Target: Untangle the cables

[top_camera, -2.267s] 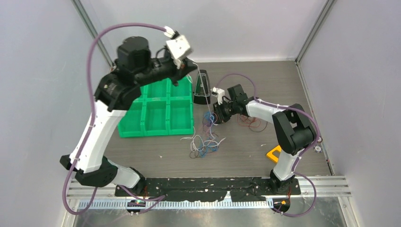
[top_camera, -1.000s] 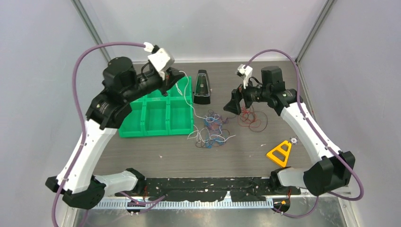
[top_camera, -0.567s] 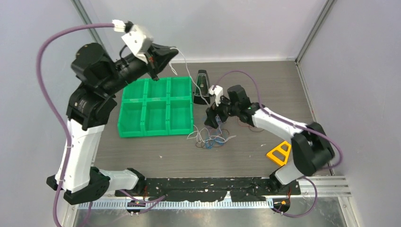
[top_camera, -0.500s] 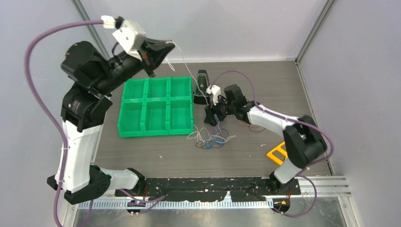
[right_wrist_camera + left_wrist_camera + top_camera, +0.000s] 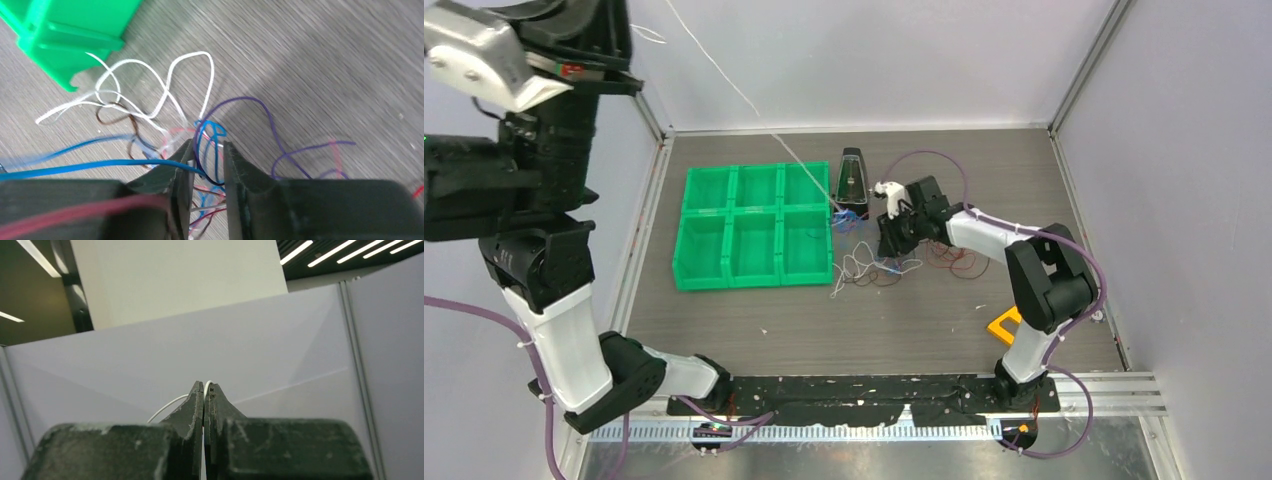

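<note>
The cables (image 5: 869, 265) lie as a small tangle of white, blue, purple and dark wires on the table, right of the green bin tray. One white cable (image 5: 754, 105) runs taut from the tangle up and left, out of the top of the view. In the left wrist view my left gripper (image 5: 204, 385) is shut on that white cable (image 5: 167, 405), raised high against the wall. My right gripper (image 5: 886, 245) is low over the tangle. Its jaws (image 5: 209, 147) stand narrowly apart with blue and purple loops (image 5: 212, 135) passing between them.
A green bin tray (image 5: 734, 225) with several compartments stands left of the tangle; its corner (image 5: 65, 30) shows in the right wrist view. A black metronome-shaped object (image 5: 851, 185) stands behind the tangle. Loose red wires (image 5: 954, 262) lie to the right, a yellow triangle (image 5: 1004, 325) farther right.
My left arm has swung up and to the left, drawing the white cable taut. The right gripper's jaws have widened around the tangle, which has slid slightly toward the tray.
</note>
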